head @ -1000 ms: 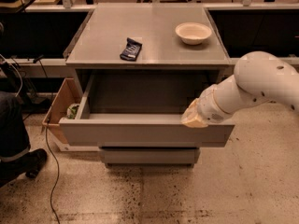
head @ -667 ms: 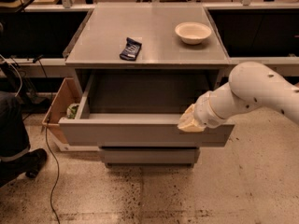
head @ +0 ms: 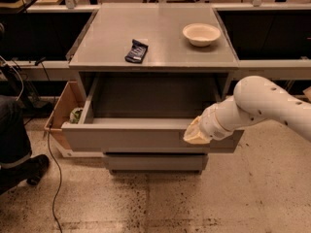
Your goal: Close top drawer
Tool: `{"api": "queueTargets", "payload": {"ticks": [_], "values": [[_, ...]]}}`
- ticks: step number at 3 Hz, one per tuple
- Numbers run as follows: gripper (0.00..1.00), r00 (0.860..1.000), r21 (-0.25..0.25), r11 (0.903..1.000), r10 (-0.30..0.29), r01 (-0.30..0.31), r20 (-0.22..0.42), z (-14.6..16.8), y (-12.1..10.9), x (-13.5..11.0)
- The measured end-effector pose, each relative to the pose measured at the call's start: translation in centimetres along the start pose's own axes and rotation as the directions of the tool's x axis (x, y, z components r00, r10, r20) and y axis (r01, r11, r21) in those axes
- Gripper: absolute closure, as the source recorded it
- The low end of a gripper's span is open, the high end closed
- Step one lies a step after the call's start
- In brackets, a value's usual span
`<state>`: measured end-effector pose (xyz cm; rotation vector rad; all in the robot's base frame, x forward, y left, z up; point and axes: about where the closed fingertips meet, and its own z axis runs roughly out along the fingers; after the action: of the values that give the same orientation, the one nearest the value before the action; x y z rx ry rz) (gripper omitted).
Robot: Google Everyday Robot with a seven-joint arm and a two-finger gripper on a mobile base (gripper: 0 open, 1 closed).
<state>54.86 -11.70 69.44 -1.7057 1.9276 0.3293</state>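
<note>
The top drawer [head: 131, 137] is a wide grey box pulled out of the grey cabinet [head: 155, 38]. Its inside looks empty. Its plain flat front faces me. My gripper [head: 197, 132] is at the end of the white arm coming from the right. It rests against the right part of the drawer's front panel, at the top edge. The cream-coloured gripper end hides that bit of the panel.
A dark snack bag [head: 136, 51] and a cream bowl [head: 201, 34] sit on the cabinet top. A lower grey drawer [head: 154, 161] shows beneath. A wooden crate [head: 63, 113] stands at the left, with a person's leg and shoe [head: 19, 164] and a cable [head: 51, 178] on the speckled floor.
The arm has shifted down along the drawer front. The drawer stays pulled out about as far as before.
</note>
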Motion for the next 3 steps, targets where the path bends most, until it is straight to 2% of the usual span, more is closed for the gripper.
{"api": "queueTargets", "payload": {"ticks": [1,3], "values": [[1.0,0.999,0.037,0.9993,-0.002,0.0,0.04,0.0,0.1,-0.2],[1.0,0.989,0.141,0.9886,-0.072,0.053,0.131,2.1,-2.8,0.2]]}}
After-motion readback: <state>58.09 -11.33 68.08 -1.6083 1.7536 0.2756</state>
